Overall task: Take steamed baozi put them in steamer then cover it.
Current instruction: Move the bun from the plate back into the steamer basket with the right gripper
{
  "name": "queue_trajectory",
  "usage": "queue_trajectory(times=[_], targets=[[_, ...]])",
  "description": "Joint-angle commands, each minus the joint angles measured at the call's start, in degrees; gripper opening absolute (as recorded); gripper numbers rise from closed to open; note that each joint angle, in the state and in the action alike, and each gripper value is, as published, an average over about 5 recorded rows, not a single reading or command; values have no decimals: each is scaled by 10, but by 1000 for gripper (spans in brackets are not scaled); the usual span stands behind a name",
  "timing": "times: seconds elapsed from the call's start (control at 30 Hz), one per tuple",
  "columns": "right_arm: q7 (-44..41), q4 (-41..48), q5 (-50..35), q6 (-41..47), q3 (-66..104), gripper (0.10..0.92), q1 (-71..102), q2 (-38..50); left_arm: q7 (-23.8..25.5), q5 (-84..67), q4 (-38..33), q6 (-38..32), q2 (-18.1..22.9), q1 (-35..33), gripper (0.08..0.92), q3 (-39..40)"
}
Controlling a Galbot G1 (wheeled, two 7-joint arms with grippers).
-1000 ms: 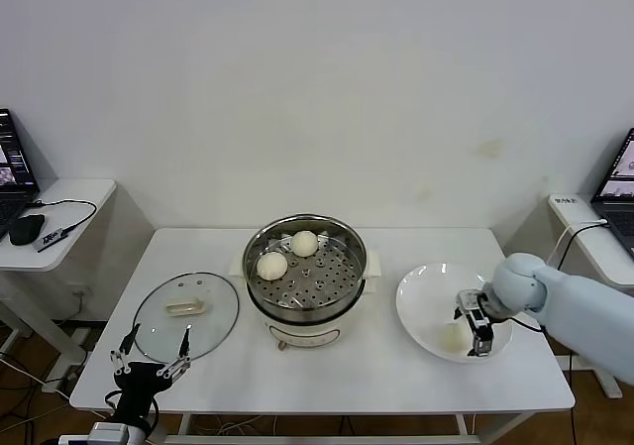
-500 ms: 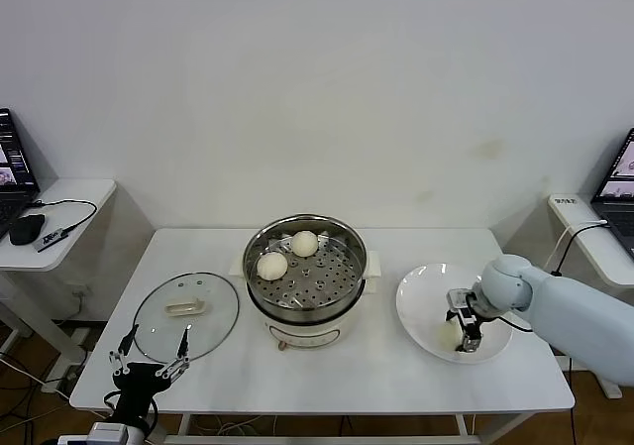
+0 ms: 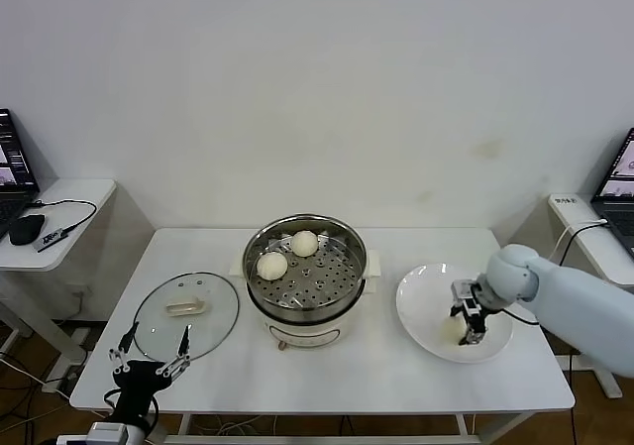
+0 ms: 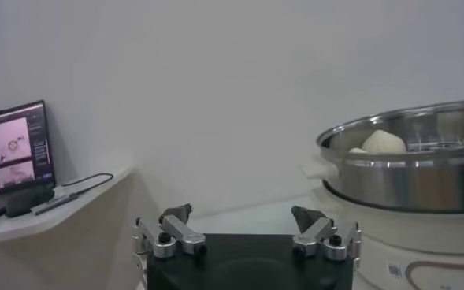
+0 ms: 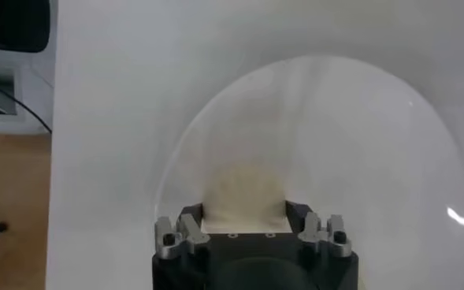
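Pick step: right end effector down on white plate, fingers narrowed around third baozi. Two baozi already in steamer. Next: lift, carry to steamer. Left end effector wide open, empty, near glass lid.

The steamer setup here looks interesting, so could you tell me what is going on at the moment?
The robot is loading baozi into the steamer. Two buns already sit in the basket. The right pincer is down over the white plate, its fingers on either side of another bun. The left pincer waits open at the table's front edge, near the glass cover, which lies on the table beside the pot.
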State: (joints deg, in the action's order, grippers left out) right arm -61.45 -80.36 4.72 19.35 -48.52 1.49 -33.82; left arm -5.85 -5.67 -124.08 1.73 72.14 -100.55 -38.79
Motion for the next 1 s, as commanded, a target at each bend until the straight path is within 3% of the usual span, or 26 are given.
queue_trajectory(times=[0.03, 0.33, 0.63, 1.0], targets=[[-24, -23, -36, 4, 8, 646, -102, 38, 0, 0, -2, 0, -2, 0, 823, 1], [-28, -30, -88, 7, -65, 645, -252, 11, 0, -1, -5, -1, -7, 1, 823, 6], [-3, -39, -146, 26, -148, 645, -366, -125, 0, -2, -7, 1, -8, 7, 823, 7], [46, 9, -166, -29, -175, 653, -342, -289, 0, -6, -1, 0, -12, 2, 823, -18]])
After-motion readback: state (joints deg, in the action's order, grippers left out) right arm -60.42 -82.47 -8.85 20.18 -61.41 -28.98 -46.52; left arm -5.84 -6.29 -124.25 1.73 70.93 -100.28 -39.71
